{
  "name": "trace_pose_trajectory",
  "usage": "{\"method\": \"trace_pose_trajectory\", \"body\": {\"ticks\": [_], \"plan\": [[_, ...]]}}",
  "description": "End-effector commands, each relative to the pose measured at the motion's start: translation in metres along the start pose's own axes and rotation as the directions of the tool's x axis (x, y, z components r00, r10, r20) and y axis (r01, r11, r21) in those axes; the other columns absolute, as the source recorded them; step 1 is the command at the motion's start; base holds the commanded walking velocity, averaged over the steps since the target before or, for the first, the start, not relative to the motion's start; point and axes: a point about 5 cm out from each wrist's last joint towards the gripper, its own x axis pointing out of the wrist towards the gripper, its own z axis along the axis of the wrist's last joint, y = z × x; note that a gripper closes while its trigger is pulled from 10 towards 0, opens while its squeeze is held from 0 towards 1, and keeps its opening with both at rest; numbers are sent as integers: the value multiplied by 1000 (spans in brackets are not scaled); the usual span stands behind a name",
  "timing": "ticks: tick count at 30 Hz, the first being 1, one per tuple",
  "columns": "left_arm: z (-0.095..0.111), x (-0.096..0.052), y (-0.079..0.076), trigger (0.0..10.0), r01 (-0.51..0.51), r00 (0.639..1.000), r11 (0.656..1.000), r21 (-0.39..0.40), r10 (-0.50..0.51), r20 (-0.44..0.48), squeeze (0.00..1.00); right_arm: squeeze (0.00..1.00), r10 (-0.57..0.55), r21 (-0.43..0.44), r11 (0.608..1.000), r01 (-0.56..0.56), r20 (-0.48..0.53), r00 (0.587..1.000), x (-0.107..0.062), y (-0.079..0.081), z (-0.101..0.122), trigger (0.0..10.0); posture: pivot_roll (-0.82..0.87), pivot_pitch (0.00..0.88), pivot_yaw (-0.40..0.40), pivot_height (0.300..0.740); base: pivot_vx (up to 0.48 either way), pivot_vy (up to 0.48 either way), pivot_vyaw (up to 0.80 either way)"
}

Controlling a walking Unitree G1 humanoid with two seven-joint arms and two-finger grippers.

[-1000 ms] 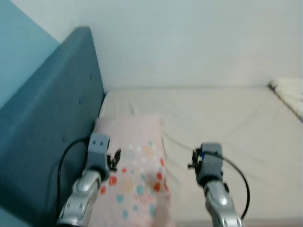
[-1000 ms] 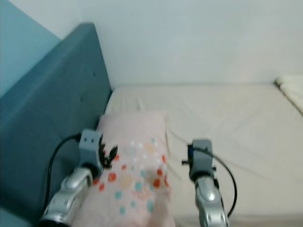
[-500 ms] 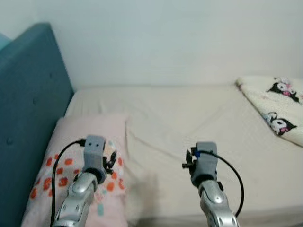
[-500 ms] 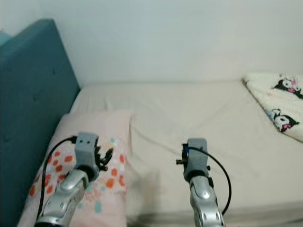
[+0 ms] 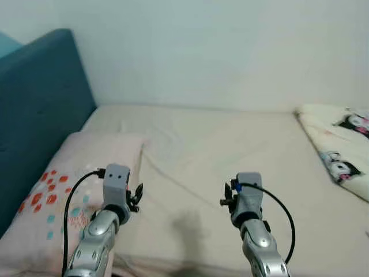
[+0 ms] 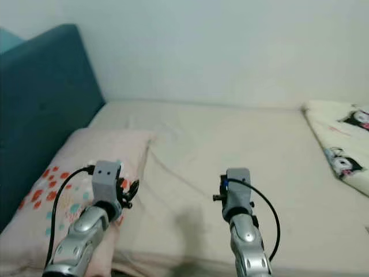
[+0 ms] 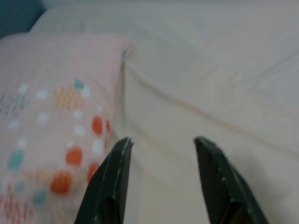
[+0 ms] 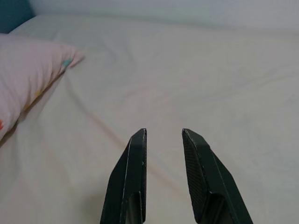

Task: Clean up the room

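pillow, pink with red, teal and orange dots, lies flat at the head of the bed on the robot's left, its far edge just beside the teal headboard. cream sheet, creased in long folds, covers the rest of the mattress up to the pale wall. a white blanket printed with black-and-pink cartoon figures lies on the robot's far right, well apart from the pillow.

left gripper hovers above the pillow's inner edge where it meets the sheet; its two black fingers stand parted and grasp nothing. a black cable loops from the left wrist over the pillow.

right gripper hovers over bare sheet near the middle of the bed, apart from the pillow; its fingers are separated by a narrow gap and hold nothing. the pillow's corner appears at the edge of the right wrist view.

both silver arms reach forward from the near edge of the bed, side by side.
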Motion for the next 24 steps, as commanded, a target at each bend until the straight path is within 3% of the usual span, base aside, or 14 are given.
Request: {"method": "trace_pose_trajectory", "body": {"ticks": [1, 24], "plan": [[5, 2, 0, 10000, 7, 1000, 1000, 13, -8, 7, 0, 0, -15, 34, 999, 16, -11, 1000, -1, -4, -1, 10000, 13, 33, -13, 740, 0, -480, 0], [7, 3, 0, 10000, 31, 1000, 999, 34, -31, 0, 0, 0, -23, 60, 998, 24, -16, 1000, -3, -3, -3, 10000, 12, 58, 7, 740, 0, -480, 0]]}}
